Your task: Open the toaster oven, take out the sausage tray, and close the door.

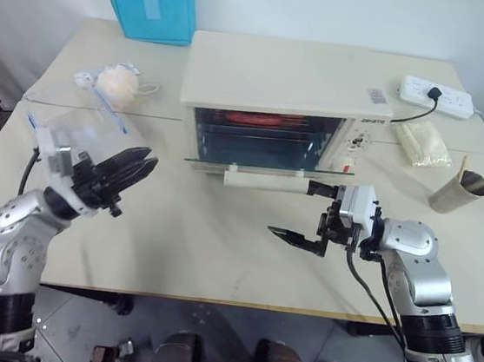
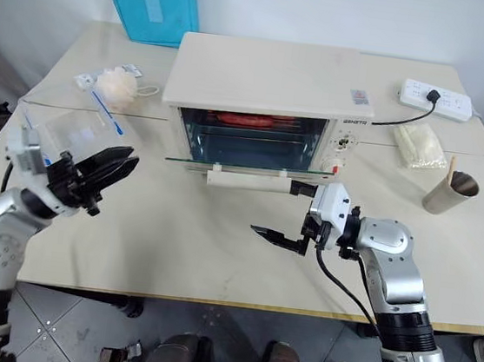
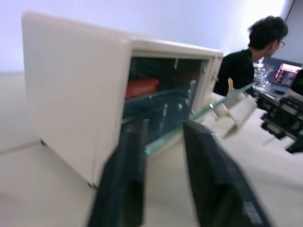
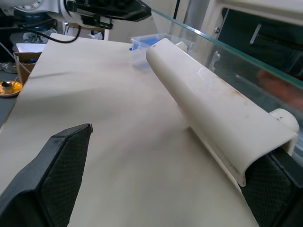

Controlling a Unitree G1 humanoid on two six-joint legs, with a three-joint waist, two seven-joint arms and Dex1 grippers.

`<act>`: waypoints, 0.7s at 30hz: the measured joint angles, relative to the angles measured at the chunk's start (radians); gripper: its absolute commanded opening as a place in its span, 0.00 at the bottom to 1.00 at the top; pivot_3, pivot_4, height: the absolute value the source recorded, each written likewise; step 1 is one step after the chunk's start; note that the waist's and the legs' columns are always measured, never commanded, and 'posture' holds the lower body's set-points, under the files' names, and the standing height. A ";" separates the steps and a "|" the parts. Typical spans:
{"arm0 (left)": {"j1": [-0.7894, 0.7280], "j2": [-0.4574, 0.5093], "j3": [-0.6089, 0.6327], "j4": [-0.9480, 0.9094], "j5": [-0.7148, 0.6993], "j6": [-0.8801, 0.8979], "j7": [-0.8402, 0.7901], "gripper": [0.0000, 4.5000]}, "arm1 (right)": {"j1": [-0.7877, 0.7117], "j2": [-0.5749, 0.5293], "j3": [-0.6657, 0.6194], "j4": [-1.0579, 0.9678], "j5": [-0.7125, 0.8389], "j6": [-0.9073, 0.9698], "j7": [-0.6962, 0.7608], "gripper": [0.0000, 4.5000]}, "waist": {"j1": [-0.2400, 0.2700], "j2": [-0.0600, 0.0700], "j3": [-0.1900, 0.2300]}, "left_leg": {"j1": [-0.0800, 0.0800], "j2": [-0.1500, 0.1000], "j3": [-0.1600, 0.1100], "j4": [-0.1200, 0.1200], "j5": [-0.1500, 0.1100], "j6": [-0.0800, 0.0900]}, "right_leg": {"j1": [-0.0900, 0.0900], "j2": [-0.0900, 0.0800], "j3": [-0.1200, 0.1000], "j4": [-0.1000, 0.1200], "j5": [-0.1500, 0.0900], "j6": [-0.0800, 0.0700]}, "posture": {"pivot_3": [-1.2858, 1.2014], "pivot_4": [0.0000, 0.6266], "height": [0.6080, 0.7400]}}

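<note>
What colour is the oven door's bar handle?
Cream-white; the door handle shows best in the right wrist view.

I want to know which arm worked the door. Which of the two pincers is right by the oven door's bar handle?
The right pincer: its jaws stand wide beside the handle's right end, while the left pincer hangs off to the oven's left.

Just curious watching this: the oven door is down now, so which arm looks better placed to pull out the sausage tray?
Probably the left gripper: it faces the open toaster oven; right gripper straddles the door handle.
</note>
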 measured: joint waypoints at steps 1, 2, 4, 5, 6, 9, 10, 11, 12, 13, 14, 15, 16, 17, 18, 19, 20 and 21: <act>-0.035 -0.015 -0.030 0.025 0.025 -0.013 -0.002 0.01 | 0.001 0.000 0.001 0.001 -0.003 -0.005 0.000 1.00 | 0.000 0.000 0.000 | 0.000 0.000 0.000 0.000 0.000 0.000 | 0.000 0.000 0.001 0.000 0.000 0.001 | 0.52 0.24 1.00; -0.069 -0.038 -0.052 0.054 0.047 -0.030 0.001 0.01 | 0.002 0.000 0.002 0.002 -0.006 -0.010 0.000 1.00 | -0.001 0.000 0.000 | 0.000 -0.001 0.001 0.000 0.000 0.000 | 0.000 0.000 0.001 0.000 0.000 0.001 | 0.52 0.24 1.00; -0.108 -0.068 -0.068 0.101 0.070 -0.052 0.010 0.01 | 0.005 0.001 0.002 0.001 -0.008 -0.013 -0.001 1.00 | -0.004 0.000 0.000 | 0.000 0.000 0.001 0.000 0.000 0.000 | 0.000 0.001 0.001 0.000 0.000 0.001 | 0.52 0.24 1.00; -0.129 -0.087 -0.073 0.124 0.080 -0.062 0.015 0.01 | 0.006 0.000 0.001 0.001 -0.008 -0.014 -0.002 1.00 | -0.007 0.000 0.000 | 0.000 0.000 0.001 -0.001 0.000 0.000 | 0.000 0.002 0.001 -0.001 0.000 0.001 | 0.52 0.24 1.00; -0.151 -0.110 -0.083 0.145 0.091 -0.073 0.019 0.01 | 0.007 0.000 0.001 0.000 -0.008 -0.015 -0.002 1.00 | -0.009 -0.001 0.000 | 0.000 0.000 0.001 -0.001 0.000 -0.001 | 0.000 0.003 0.001 -0.001 0.000 0.001 | 0.52 0.24 1.00; -0.183 -0.156 -0.127 0.165 0.133 -0.098 0.030 0.01 | 0.023 0.000 0.002 -0.002 -0.010 -0.021 -0.004 1.00 | -0.009 -0.001 0.000 | 0.000 0.000 0.001 0.000 0.000 -0.001 | 0.000 0.003 0.001 -0.001 0.000 0.001 | 0.52 0.24 1.00; -0.183 -0.156 -0.139 0.167 0.146 -0.102 0.027 0.01 | 0.040 0.000 0.002 -0.005 -0.011 -0.025 -0.006 1.00 | -0.009 -0.001 0.000 | 0.000 0.000 0.001 0.000 0.000 -0.001 | 0.000 0.003 0.001 -0.001 0.000 0.001 | 0.52 0.24 1.00; -0.182 -0.156 -0.145 0.169 0.152 -0.103 0.023 0.01 | 0.050 0.000 0.002 -0.005 -0.013 -0.028 -0.007 1.00 | -0.009 -0.001 0.000 | 0.000 0.000 0.001 0.000 0.000 -0.001 | 0.000 0.003 0.001 -0.001 0.000 0.001 | 0.52 0.24 1.00; -0.181 -0.157 -0.153 0.172 0.159 -0.105 0.016 0.01 | 0.067 -0.001 0.001 -0.010 -0.017 -0.031 -0.014 1.00 | -0.008 -0.001 0.000 | 0.000 0.000 0.002 0.001 0.000 -0.001 | 0.000 0.003 0.002 -0.001 0.000 0.001 | 0.52 0.24 1.00; -0.178 -0.158 -0.161 0.172 0.163 -0.104 0.008 0.01 | 0.091 -0.004 -0.002 -0.020 -0.021 -0.035 -0.026 1.00 | -0.008 -0.001 0.000 | 0.000 0.000 0.002 0.001 0.000 -0.001 | 0.000 0.003 0.002 -0.001 0.000 0.001 | 0.52 0.24 1.00; -0.172 -0.158 -0.173 0.172 0.165 -0.102 0.000 0.01 | 0.126 -0.011 -0.010 -0.033 -0.024 -0.040 -0.040 1.00 | -0.004 -0.001 0.000 | 0.000 0.000 0.001 0.001 0.000 -0.001 | 0.000 0.003 0.002 -0.001 0.000 0.001 | 0.52 0.24 1.00; -0.163 -0.158 -0.183 0.172 0.168 -0.098 -0.009 0.01 | 0.157 -0.019 -0.018 -0.041 -0.031 -0.048 -0.051 1.00 | 0.001 -0.001 0.000 | 0.000 0.000 0.001 0.001 0.000 0.000 | 0.001 0.003 0.002 -0.001 0.001 0.001 | 0.52 0.24 1.00; -0.151 -0.157 -0.196 0.172 0.171 -0.095 -0.021 0.01 | 0.201 -0.029 -0.038 -0.051 -0.035 -0.059 -0.064 1.00 | 0.007 -0.001 0.000 | 0.000 0.000 0.001 0.001 0.000 0.000 | 0.001 0.003 0.002 -0.001 0.001 0.001 | 0.52 0.24 1.00; -0.140 -0.156 -0.204 0.173 0.177 -0.092 -0.031 0.01 | 0.240 -0.041 -0.056 -0.058 -0.038 -0.064 -0.077 1.00 | 0.009 -0.001 0.000 | 0.000 0.000 0.002 0.001 0.000 0.000 | 0.001 0.003 0.003 -0.002 0.001 0.001 | 0.52 0.24 1.00; -0.132 -0.152 -0.218 0.175 0.186 -0.088 -0.043 0.01 | 0.293 -0.046 -0.090 -0.075 -0.040 -0.074 -0.096 1.00 | 0.016 -0.001 0.000 | 0.000 0.000 0.002 0.001 0.000 0.000 | 0.001 0.003 0.003 -0.002 0.001 0.001 | 0.52 0.24 1.00; -0.122 -0.141 -0.233 0.177 0.205 -0.089 -0.056 0.01 | 0.361 -0.056 -0.132 -0.093 -0.041 -0.081 -0.119 1.00 | 0.020 -0.001 0.000 | 0.000 0.000 0.002 0.001 0.000 0.000 | 0.001 0.003 0.002 -0.002 0.001 0.001 | 0.52 0.24 1.00; -0.113 -0.130 -0.241 0.181 0.223 -0.095 -0.063 0.01 | 0.411 -0.066 -0.163 -0.102 -0.040 -0.081 -0.133 1.00 | 0.019 -0.001 0.000 | 0.000 0.000 0.002 0.001 0.000 0.000 | 0.001 0.003 0.003 -0.002 0.001 0.001 | 0.52 0.24 1.00; -0.108 -0.122 -0.252 0.194 0.249 -0.111 -0.064 0.01 | 0.461 -0.074 -0.197 -0.113 -0.039 -0.076 -0.150 1.00 | 0.018 -0.001 0.000 | 0.000 0.000 0.003 0.001 0.000 0.000 | 0.001 0.003 0.003 -0.002 0.001 0.001 | 0.52 0.24 1.00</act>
